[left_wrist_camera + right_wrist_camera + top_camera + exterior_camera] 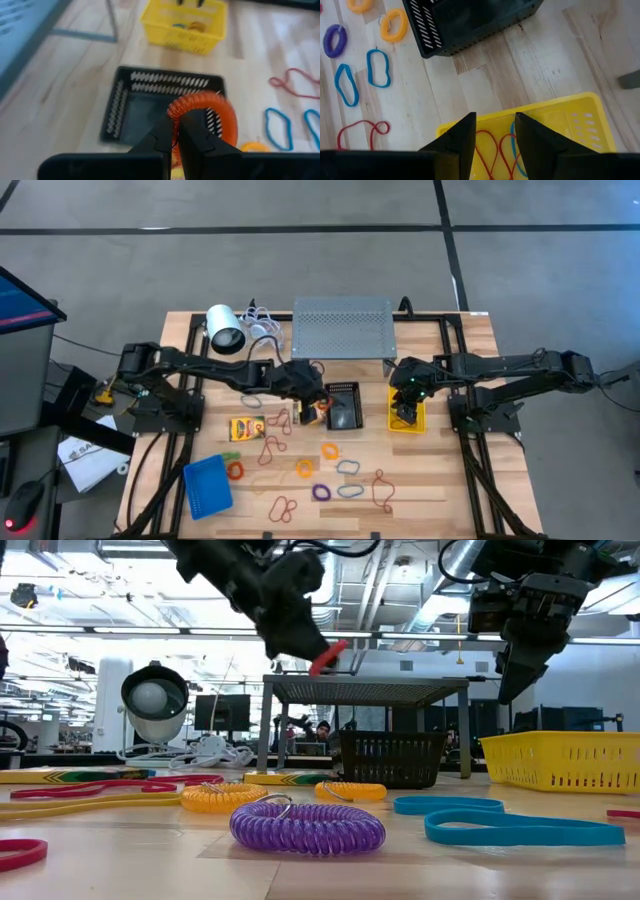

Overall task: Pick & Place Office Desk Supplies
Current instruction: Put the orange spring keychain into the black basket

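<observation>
Left fingers pinch orange coil band above black bin; right fingers — parted, empty — over yellow bin.

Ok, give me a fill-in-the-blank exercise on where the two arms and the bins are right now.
1. The left gripper is shut on a coiled loop coloured ____.
2. That loop hangs above the ____ bin.
3. The right gripper is poised over the ____ bin, its jaws apart.
4. The blue bin lies on the ____ arm's side of the table.

Missing words: orange; black; yellow; left
</observation>
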### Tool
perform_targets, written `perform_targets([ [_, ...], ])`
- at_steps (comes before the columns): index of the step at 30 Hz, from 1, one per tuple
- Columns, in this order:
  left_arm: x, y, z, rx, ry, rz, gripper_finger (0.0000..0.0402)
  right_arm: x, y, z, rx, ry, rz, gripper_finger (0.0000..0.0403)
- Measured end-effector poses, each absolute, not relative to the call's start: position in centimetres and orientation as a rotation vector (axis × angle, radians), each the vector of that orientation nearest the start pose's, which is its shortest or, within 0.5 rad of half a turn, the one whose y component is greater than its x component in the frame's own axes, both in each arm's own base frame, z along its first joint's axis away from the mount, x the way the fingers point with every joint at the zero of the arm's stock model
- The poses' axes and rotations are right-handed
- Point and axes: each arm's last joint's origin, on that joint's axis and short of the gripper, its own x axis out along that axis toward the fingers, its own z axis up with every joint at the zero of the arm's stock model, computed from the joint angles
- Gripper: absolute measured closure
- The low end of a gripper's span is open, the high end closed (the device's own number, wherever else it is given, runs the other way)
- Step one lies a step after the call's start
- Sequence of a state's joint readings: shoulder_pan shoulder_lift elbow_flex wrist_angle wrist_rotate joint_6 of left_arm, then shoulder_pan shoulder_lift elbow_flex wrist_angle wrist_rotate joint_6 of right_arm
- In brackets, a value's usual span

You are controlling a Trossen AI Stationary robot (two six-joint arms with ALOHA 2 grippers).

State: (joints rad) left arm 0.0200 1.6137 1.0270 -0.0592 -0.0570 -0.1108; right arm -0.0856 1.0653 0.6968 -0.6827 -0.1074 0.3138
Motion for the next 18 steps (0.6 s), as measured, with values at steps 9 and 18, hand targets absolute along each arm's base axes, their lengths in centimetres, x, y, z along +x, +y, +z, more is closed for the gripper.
perform_targets([
  [9, 35.7, 0.8, 20.6, -0.098, 0.676, 0.094, 0.0396, 19.3, -1.3, 22.0, 0.384, 1.010, -0.140, 0.0272],
  [18, 36.7, 0.8, 19.4, -0.103, 0.650, 0.086, 0.0396, 19.4, -1.4, 22.1, 0.383, 0.993, -0.137, 0.0272],
])
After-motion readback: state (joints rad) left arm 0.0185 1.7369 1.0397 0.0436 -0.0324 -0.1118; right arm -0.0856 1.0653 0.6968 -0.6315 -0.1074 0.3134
